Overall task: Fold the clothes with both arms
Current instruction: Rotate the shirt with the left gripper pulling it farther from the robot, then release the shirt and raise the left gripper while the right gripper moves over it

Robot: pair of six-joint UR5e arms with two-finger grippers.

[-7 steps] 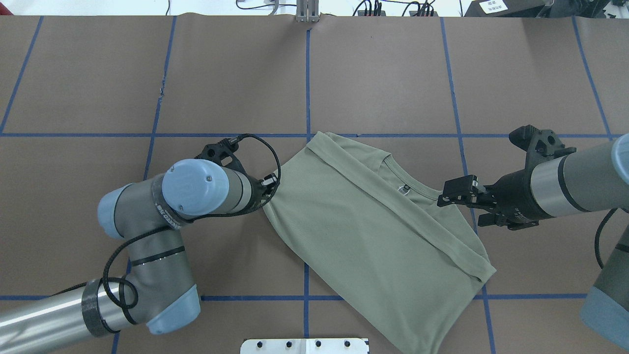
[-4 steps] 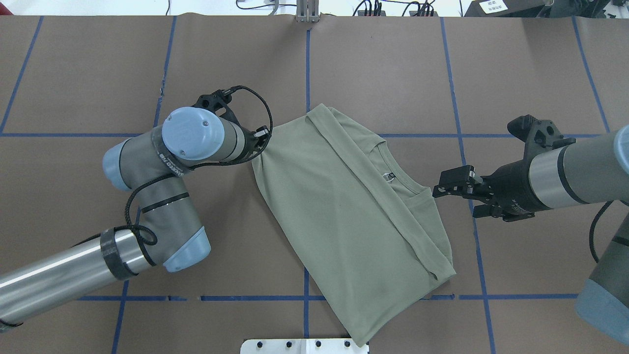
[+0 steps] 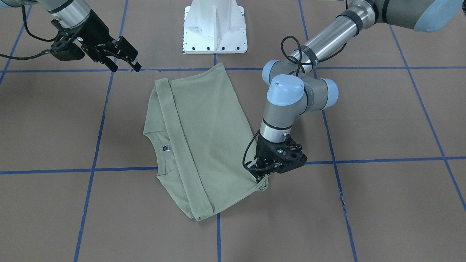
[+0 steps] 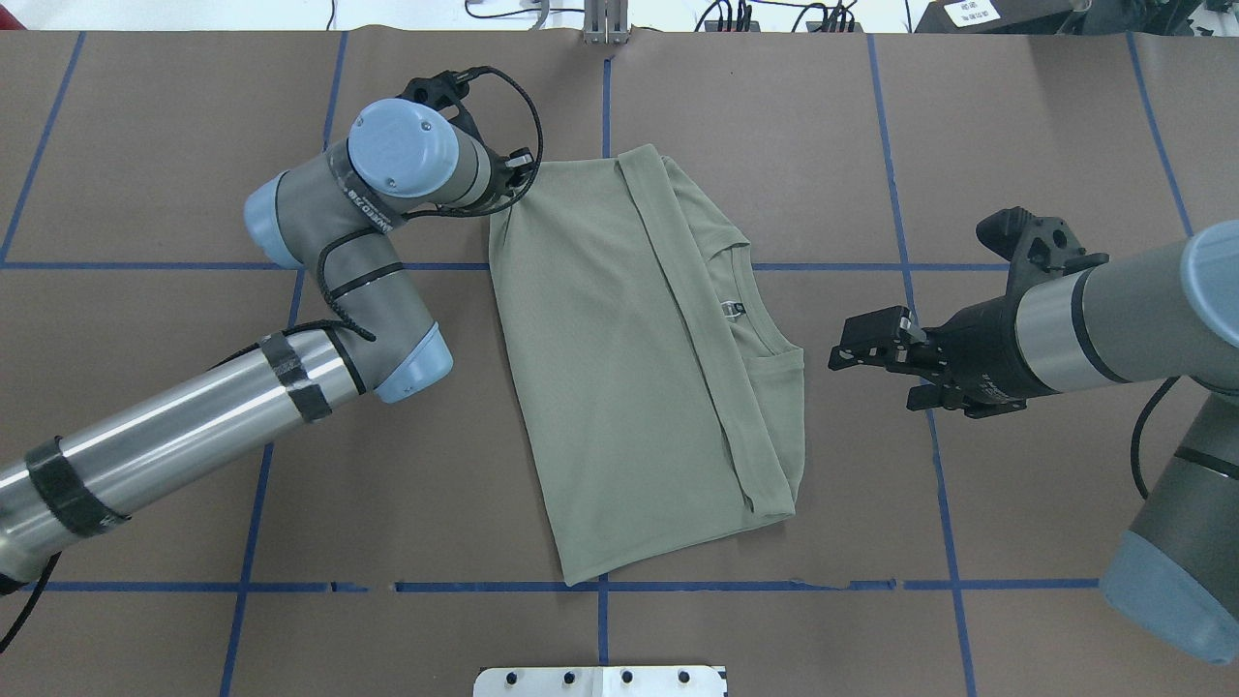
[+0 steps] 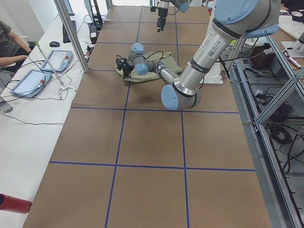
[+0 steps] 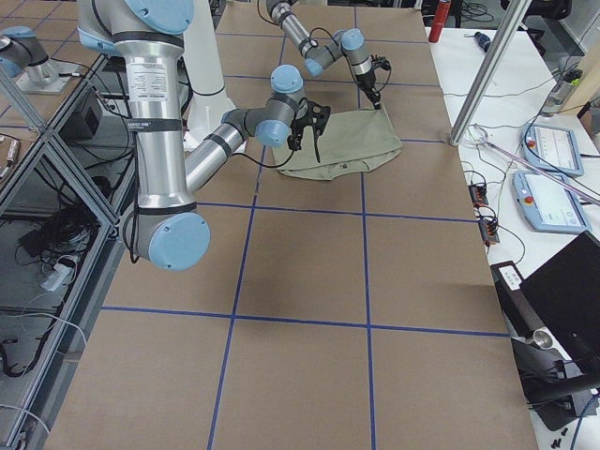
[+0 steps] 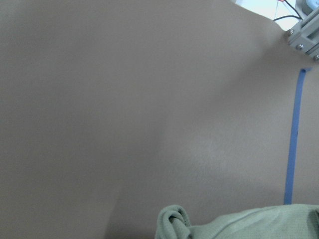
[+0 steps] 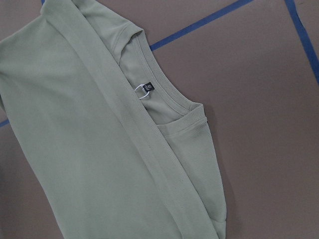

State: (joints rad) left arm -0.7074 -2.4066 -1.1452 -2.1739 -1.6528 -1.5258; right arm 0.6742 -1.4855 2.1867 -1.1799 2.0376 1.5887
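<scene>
One pale sage-green fine-knit shirt point(image 4: 619, 387) is laid flat mid-way on the brown blue-taped counter point(image 4: 968, 174), folded to a rough oblong, ribbed collar and one dark neck label point(image 4: 733, 309) exposed. Two black two-finger grippers: left gripper point(image 3: 263, 177) is clamped on a bunched shirt corner; right gripper point(image 3: 126, 66) is spread, empty, beside the shirt.
</scene>
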